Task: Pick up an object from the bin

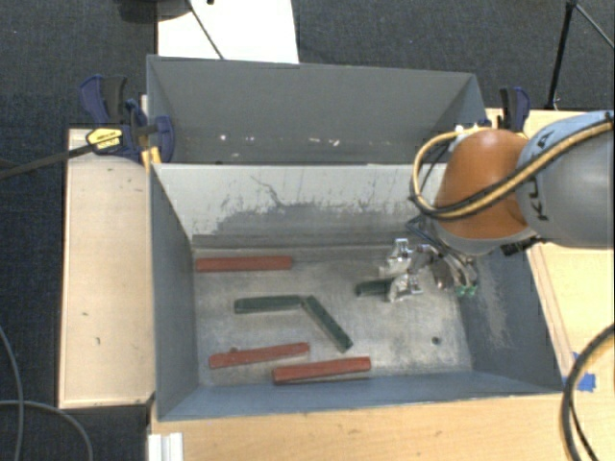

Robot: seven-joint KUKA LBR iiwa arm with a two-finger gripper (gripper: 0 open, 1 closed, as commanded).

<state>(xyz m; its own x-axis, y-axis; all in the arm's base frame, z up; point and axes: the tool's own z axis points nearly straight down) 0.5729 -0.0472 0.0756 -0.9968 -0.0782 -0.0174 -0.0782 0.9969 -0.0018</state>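
A short dark green bar (pixel 369 289) lies on the floor of the grey metal bin (pixel 307 113), toward the right side. Its right end runs in under the gripper (pixel 404 281) of the KUKA arm, which comes in from the right with its orange cover (pixel 485 185) hanging above the bin's right wall. The gripper is low in the bin, touching the bar or just beside it. Whether it is open or closed on the bar cannot be told from this angle. The bar appears to rest on the floor rather than hang clear of it.

Further left, at mid-floor, a level green bar (pixel 269 304) and a slanted green bar (pixel 329 326) meet end to end in a bent angle, near the gripper but apart from it. Beyond them lie three more pieces: a back red-brown bar (pixel 243 264) along the foot of the far slope, a front-left red-brown bar (pixel 259 355), and a front red-brown bar (pixel 322 370) close to the near wall. All three are well apart from the arm and look undisturbed.

By the look of it, the descent to a target is done. A firm grasp is not confirmed, and the lift out of the bin is yet to be made. No object is clear of the bin.
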